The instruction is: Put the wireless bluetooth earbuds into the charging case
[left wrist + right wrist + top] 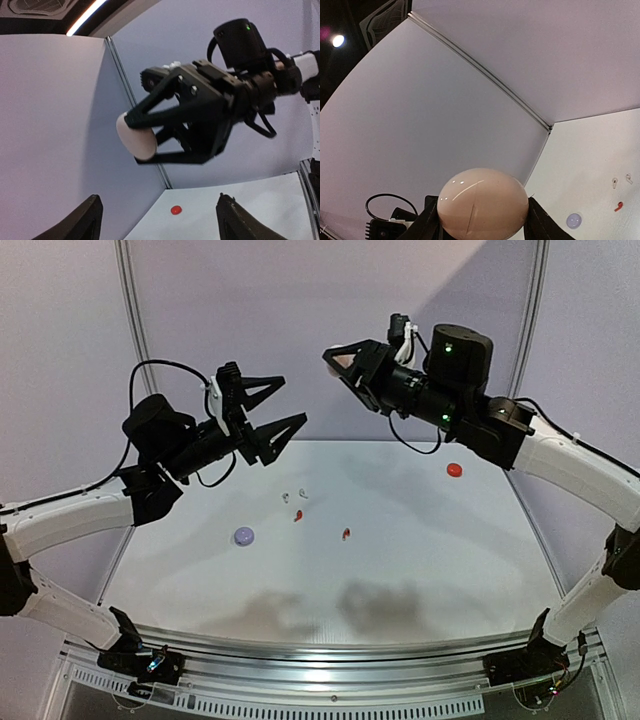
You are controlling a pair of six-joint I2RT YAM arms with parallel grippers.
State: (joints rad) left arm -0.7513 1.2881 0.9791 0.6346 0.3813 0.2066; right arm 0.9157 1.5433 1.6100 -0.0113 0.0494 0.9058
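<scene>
My right gripper (pixel 340 359) is raised high above the table's far side and shut on a round cream-white charging case (pixel 482 202), closed, which also shows in the left wrist view (pixel 136 136). My left gripper (pixel 293 401) is open and empty, raised in the air and facing the right gripper about a hand's width away. Two white earbuds (pixel 287 497) (pixel 303 494) and two red earbuds (pixel 298 516) (pixel 345 534) lie on the white table (pixel 420 560) below. A white pair (pixel 615 181) and one red earbud (pixel 619 205) show in the right wrist view. Bluish-lilac earbuds are out of view.
A round lilac case (pixel 244 536) lies at the table's left middle, also in the right wrist view (pixel 574 220). A round red case (pixel 454 469) lies at the far right, also in the left wrist view (pixel 175 210). Pale walls enclose the back and sides.
</scene>
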